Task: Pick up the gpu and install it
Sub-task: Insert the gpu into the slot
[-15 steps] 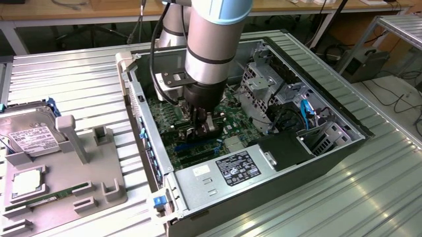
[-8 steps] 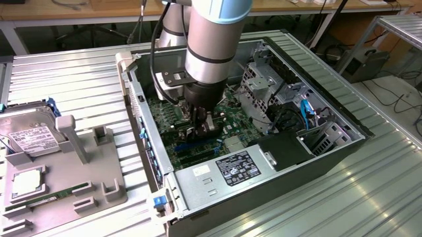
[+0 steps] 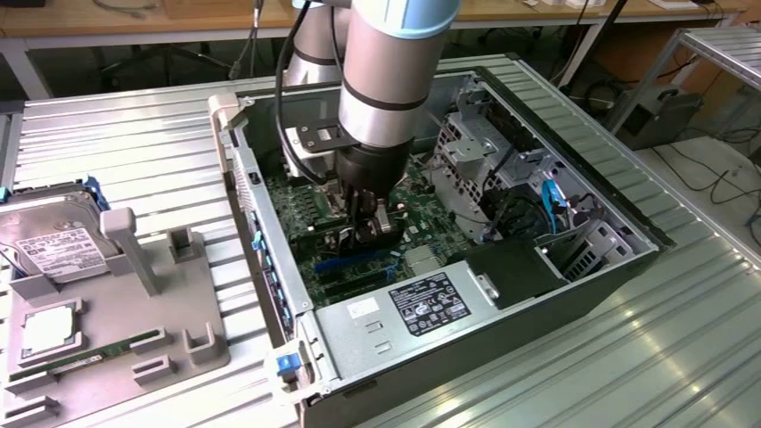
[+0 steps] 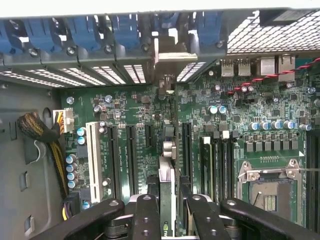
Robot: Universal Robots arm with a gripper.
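My pincer (image 3: 366,234) is down inside the open computer case (image 3: 618,267), its black jointed fingers (image 4: 145,215) clenched on the gpu (image 4: 167,190). In the wrist view I hold the thin card edge-on: a narrow dark slab with a pale strip along it, standing upright over the green motherboard (image 4: 240,125), in line with the long black expansion slots (image 4: 131,155). Its silver end bracket (image 4: 172,52) reaches up to the perforated metal slot covers on the case's rear wall, between the blue plastic retaining clips (image 4: 85,30). Whether the card's lower edge is fully seated I cannot tell.

Near the card lie a white slot (image 4: 92,155), rows of small blue-topped capacitors (image 4: 272,125) and the square metal-framed CPU socket (image 4: 267,187). In the exterior view the case rests on a ribbed metal table (image 3: 143,143). On the exterior view's left a grey moulded tray (image 3: 178,312) holds a boxy silver hard drive (image 3: 48,241) and a narrow green memory stick (image 3: 89,355).
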